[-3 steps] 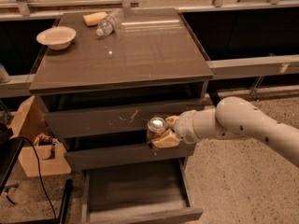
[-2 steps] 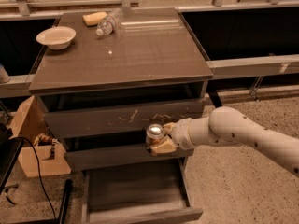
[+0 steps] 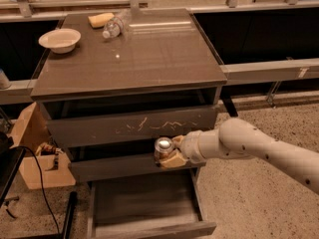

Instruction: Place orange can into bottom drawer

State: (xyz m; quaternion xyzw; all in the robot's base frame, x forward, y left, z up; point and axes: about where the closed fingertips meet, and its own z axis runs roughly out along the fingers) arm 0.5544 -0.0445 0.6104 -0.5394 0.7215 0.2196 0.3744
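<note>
The arm has sunk a little over the last second. The orange can (image 3: 163,145) has dropped from level with the white-scratched drawer front (image 3: 134,126) to the front edge of the middle drawer (image 3: 119,166), drifting slightly toward 9 o'clock. It looks to me like the lowering part of the job: the can is on its way down but not yet in.

The bottom drawer (image 3: 144,203) is pulled out, its tray bare, at about 6 o'clock from the can and somewhat lower. The can hangs over the tray's back part, near the right-hand side.

The gripper (image 3: 168,151) reaches in from 3 o'clock on the end of the pale arm (image 3: 249,143). Its 2 tan fingers (image 3: 175,159) are closed around the can's body, 1 above and 1 below, and the can stands upright with its silver top showing. It touches nothing else that I can make out, though it hangs very close to the middle drawer's front.

On the cabinet top (image 3: 149,63), toward 11 o'clock, sit a bowl (image 3: 60,39) and a clear bottle (image 3: 113,28), untouched.
</note>
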